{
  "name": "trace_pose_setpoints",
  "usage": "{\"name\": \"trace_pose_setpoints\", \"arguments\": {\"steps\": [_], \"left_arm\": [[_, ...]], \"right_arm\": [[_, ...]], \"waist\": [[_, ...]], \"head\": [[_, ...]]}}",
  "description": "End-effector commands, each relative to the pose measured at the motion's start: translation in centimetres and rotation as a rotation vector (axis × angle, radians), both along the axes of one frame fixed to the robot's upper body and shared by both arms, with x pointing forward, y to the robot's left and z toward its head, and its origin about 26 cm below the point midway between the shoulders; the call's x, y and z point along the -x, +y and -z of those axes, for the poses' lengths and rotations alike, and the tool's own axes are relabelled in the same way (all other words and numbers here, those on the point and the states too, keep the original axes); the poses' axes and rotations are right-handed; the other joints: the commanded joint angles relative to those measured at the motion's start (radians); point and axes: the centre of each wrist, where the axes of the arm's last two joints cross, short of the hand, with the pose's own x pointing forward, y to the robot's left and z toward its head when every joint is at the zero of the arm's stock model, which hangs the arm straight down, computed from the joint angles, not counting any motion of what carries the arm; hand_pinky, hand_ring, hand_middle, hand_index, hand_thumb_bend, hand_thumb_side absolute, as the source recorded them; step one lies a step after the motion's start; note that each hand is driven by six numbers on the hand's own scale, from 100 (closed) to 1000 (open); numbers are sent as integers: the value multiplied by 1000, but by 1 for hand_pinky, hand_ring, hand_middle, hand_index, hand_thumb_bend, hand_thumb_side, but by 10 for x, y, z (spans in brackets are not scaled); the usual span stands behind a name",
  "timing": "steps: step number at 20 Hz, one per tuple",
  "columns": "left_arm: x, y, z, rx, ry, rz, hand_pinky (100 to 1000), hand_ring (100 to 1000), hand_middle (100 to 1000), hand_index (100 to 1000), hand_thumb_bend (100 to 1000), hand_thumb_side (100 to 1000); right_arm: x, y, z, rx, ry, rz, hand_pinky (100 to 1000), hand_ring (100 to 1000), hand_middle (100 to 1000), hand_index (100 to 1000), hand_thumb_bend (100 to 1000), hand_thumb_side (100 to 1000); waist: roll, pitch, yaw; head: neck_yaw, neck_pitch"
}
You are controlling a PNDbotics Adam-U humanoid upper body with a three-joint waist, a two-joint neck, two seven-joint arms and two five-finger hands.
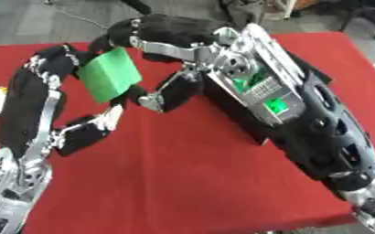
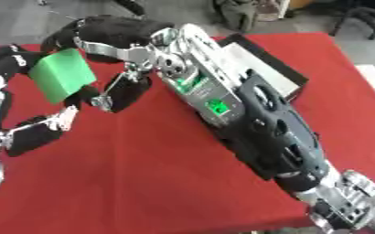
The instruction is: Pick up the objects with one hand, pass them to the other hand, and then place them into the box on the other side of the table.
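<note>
My fingers on both hands pinch one green block over the red table.

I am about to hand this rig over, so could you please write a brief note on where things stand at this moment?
Left hand: fingers beside the green block, whether it grips is unclear.
Right hand: reaching across to the block from the right, its grip also unclear.
Green block: held up above the red table, between the two hands.
Box: far right, partly hidden behind the right arm.
Done: block picked up, brought to the handover.
Left: finish the pass, place block in box.
</note>
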Motion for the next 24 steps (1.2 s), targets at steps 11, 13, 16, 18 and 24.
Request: {"name": "trace_pose_setpoints", "arguments": {"steps": [11,13,16,18,24], "left_arm": [[6,-4,-13,97,-67,-6,569,501,510,705,255,142],[6,-4,-13,101,-67,-3,572,505,514,712,290,170],[6,-4,-13,104,-66,1,578,510,520,716,351,215],[5,-4,-13,102,-64,1,594,529,542,738,437,274],[-1,0,-7,29,25,-65,719,690,720,920,646,396]], "right_arm": [[4,-7,-5,-80,37,4,827,1000,357,493,100,100],[4,-7,-5,-84,43,4,824,1000,349,483,100,119],[4,-7,-5,-90,54,6,816,1000,340,472,100,178],[5,-8,-5,-94,60,3,816,1000,338,468,100,187],[6,-10,-6,-97,70,-9,817,1000,330,461,100,188]], "waist": [[4,-28,-6],[4,-28,-6],[5,-28,-6],[4,-28,-6],[4,-29,-6]], "head": [[-1,-4],[-1,-3],[-4,-3],[-4,-1],[-7,1]]}}
